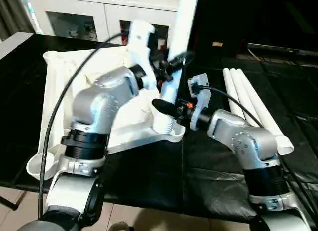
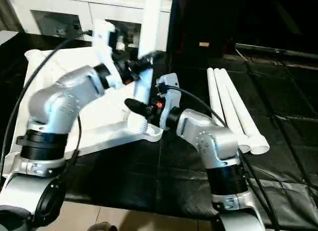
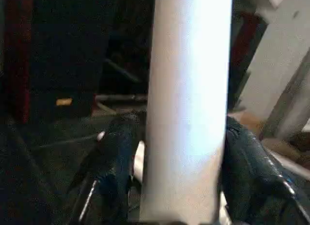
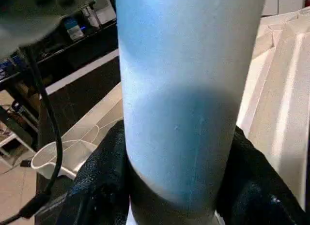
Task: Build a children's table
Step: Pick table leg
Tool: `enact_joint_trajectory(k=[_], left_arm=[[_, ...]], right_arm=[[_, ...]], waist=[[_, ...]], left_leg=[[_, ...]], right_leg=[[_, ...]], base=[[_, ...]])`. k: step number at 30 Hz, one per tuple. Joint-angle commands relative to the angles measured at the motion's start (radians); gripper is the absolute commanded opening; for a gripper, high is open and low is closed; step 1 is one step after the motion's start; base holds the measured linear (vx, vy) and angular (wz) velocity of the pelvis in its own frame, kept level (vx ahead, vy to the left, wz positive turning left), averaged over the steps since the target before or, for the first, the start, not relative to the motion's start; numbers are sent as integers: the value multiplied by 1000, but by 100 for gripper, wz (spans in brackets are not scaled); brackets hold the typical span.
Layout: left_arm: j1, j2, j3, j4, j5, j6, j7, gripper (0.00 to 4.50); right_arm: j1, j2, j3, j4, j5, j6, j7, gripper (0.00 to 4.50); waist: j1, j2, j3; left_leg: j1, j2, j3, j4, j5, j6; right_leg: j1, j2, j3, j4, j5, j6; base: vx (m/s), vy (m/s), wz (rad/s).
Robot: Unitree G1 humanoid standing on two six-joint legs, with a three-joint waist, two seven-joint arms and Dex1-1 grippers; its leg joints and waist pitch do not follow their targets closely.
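The right tool [image 1: 166, 108] is clenched low on the upright leg [image 1: 183, 22], just above the corner socket [image 1: 166, 125], and the left tool [image 1: 171, 67] is open around the same leg higher up. The tabletop [image 1: 64, 87] lies underside up on the black worktop [image 1: 208, 176], with three spare legs [image 1: 248, 104] beside it. The leg looks stiff, light and smooth, so it may slip; a hold near the base steadies seating best.

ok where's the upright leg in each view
Left eye: upright leg top centre, running off the top.
Right eye: top centre.
Left wrist: broad centre column between the fingers.
Right wrist: centre column.
Shared landmark: tabletop, beside the leg in both eye views and right wrist.
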Motion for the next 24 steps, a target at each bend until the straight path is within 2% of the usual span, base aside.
enact_joint_trajectory(k=[1,7,14,17,18,22,24], left_arm=[[-24,2,23,-5,-29,28,-12,286],[-2,5,62,-20,-159,128,-103,297],[0,-2,102,-17,-238,184,-118,297],[2,0,102,-14,-240,183,-125,297],[3,1,101,-15,-242,183,-126,270],[12,2,95,-25,-253,174,-141,257],[15,3,95,-32,-263,175,-149,227]], right_arm=[[-2,-15,-23,-17,18,5,27,190],[18,-73,-30,-60,86,25,153,190],[43,-135,-18,-116,135,48,257,190],[50,-156,-10,-128,142,53,283,189],[51,-160,-9,-130,143,54,289,189],[55,-174,1,-131,135,50,300,189],[57,-176,4,-129,130,50,300,189]], waist=[[1,-2,-78],[6,-1,-78],[7,-2,-78],[7,-5,-77],[7,-4,-77],[7,-5,-78],[6,-8,-78]], left_leg=[[20,41,-5,-60,-31,-17],[19,40,-4,-57,-23,7],[19,42,-5,-57,-33,14],[18,42,-5,-57,-39,16],[19,42,-5,-57,-39,17],[18,43,-5,-57,-27,16],[18,42,-4,-56,-26,19]], right_leg=[[55,-70,32,-60,147,-235],[56,-69,31,-59,151,-247],[57,-70,31,-62,125,-256],[57,-71,31,-65,108,-253],[56,-71,31,-65,102,-251],[57,-71,31,-63,111,-252],[56,-70,31,-64,114,-253]], base=[[0,0,0],[0,0,0],[0,0,0],[0,0,0],[0,0,0],[0,0,0],[0,0,0]])
